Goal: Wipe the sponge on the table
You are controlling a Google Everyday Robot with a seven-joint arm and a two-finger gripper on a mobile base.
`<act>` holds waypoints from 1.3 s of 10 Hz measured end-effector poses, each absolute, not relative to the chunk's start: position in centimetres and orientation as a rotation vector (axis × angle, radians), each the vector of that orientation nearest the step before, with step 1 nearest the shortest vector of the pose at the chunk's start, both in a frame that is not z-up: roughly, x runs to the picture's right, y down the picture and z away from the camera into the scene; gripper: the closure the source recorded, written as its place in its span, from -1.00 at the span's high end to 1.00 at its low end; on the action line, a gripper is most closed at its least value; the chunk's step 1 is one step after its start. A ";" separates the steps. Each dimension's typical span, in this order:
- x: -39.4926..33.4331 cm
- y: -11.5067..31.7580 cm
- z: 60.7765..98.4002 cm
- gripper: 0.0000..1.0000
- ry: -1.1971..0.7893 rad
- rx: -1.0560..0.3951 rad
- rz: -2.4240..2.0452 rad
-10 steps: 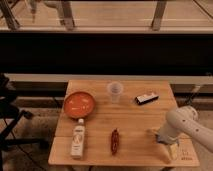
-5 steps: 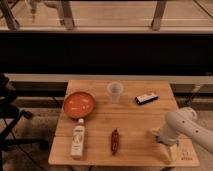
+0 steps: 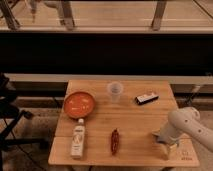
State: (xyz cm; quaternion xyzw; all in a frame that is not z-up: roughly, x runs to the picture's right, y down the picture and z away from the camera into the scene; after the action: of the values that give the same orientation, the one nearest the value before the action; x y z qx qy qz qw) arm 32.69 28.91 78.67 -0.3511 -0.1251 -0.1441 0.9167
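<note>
The light-brown slatted table [image 3: 132, 120] fills the lower middle of the camera view. My gripper [image 3: 162, 139] is at the end of the white arm [image 3: 187, 125], pointing down onto the table's front right part. No light-blue sponge shows plainly; only a small pale patch sits under the gripper's tip, and the arm hides whatever lies beneath. A yellowish piece [image 3: 168, 151] shows just below the gripper.
On the table stand an orange bowl [image 3: 79, 104] at the left, a clear cup [image 3: 115, 91] at the back, a black-and-white block [image 3: 146, 98], a white bottle [image 3: 77, 139] lying at the front left, and a red pepper [image 3: 114, 141]. A dark stand [image 3: 7, 107] is at far left.
The gripper's tip has stayed in place over the table's front right part. Nothing on the table has moved.
</note>
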 end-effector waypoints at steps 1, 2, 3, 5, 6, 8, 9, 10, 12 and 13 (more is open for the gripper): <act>34.0 28.2 78.9 0.60 -0.258 -0.719 -0.252; 34.9 27.5 79.1 0.60 -0.263 -0.714 -0.216; 35.5 27.1 79.4 0.60 -0.270 -0.710 -0.180; 36.0 26.6 79.8 0.60 -0.278 -0.702 -0.143; 36.6 26.6 80.0 0.60 -0.280 -0.697 -0.121; 37.1 26.9 80.3 0.60 -0.281 -0.696 -0.100; 37.6 27.0 80.3 0.60 -0.268 -0.686 -0.060; 38.0 27.1 80.1 0.60 -0.255 -0.676 -0.028; 38.7 27.2 79.5 0.60 -0.232 -0.652 0.016; 39.0 27.3 79.2 0.59 -0.218 -0.642 0.030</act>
State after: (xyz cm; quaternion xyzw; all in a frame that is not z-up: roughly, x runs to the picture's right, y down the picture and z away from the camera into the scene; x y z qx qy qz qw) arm 39.03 27.32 79.17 -0.3151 -0.1068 0.0146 0.9429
